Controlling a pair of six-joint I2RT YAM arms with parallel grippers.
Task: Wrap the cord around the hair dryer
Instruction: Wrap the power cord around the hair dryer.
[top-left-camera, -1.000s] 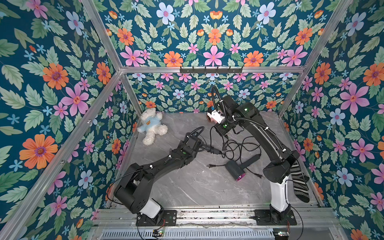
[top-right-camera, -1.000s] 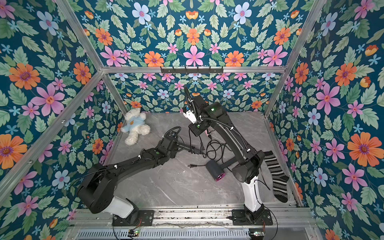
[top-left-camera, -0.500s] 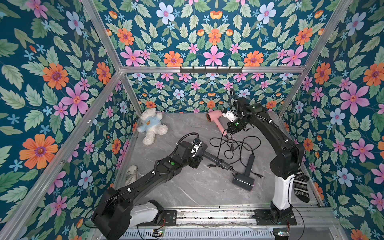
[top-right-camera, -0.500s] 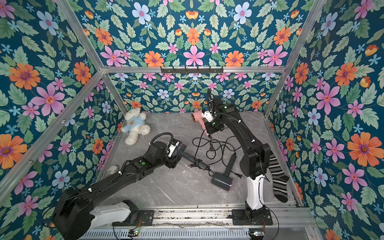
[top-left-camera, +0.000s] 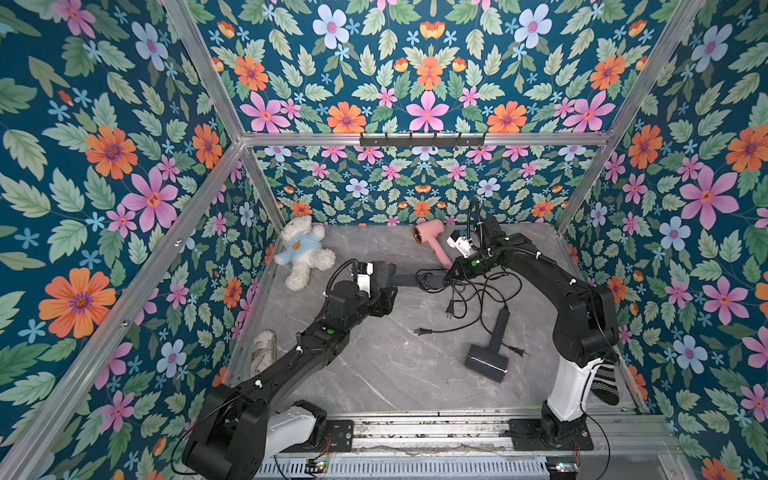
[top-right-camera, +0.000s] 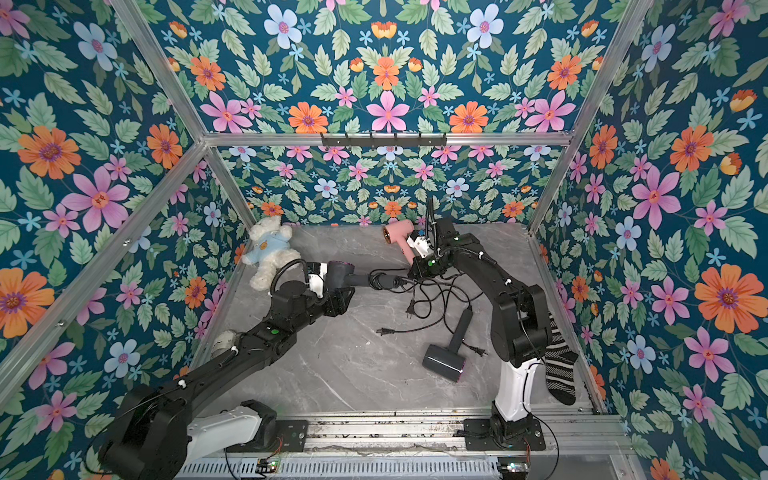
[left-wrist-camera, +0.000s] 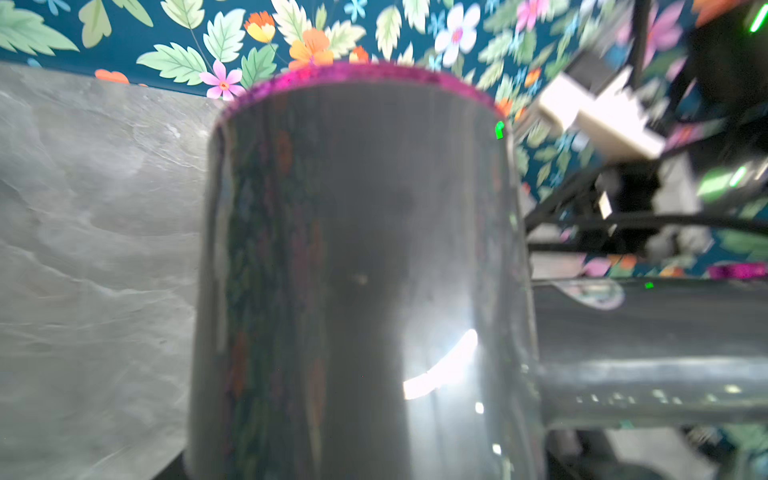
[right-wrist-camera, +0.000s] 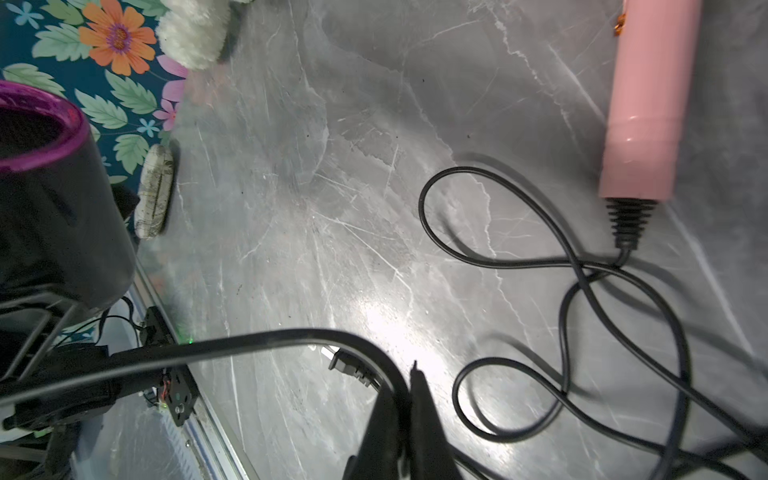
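Observation:
My left gripper (top-left-camera: 382, 291) is shut on the barrel of a dark grey hair dryer (top-left-camera: 384, 272) with a magenta rim, lifted off the table. Its handle points right, toward the other arm. That barrel (left-wrist-camera: 361, 249) fills the left wrist view and hides the jaws. Black cord (top-left-camera: 428, 282) loops around the end of the handle. My right gripper (top-left-camera: 449, 277) is shut on this cord just past the handle end. In the right wrist view the cord (right-wrist-camera: 249, 345) runs in between the closed fingertips of the gripper (right-wrist-camera: 405, 388). Both top views show the dryer (top-right-camera: 338, 272) and the right gripper (top-right-camera: 411, 274).
A pink hair dryer (top-left-camera: 432, 241) lies at the back, its cord tangled with loose cords (top-left-camera: 478, 299) on the table. Another dark hair dryer (top-left-camera: 490, 353) lies front right. A teddy bear (top-left-camera: 305, 251) sits back left, a shoe (top-left-camera: 264, 351) by the left wall, a striped sock (top-left-camera: 604, 382) at the right.
The left arm has swung the dryer so its handle points level to the right. The right gripper has come forward from beside the pink dryer to the handle end, cord in its jaws.

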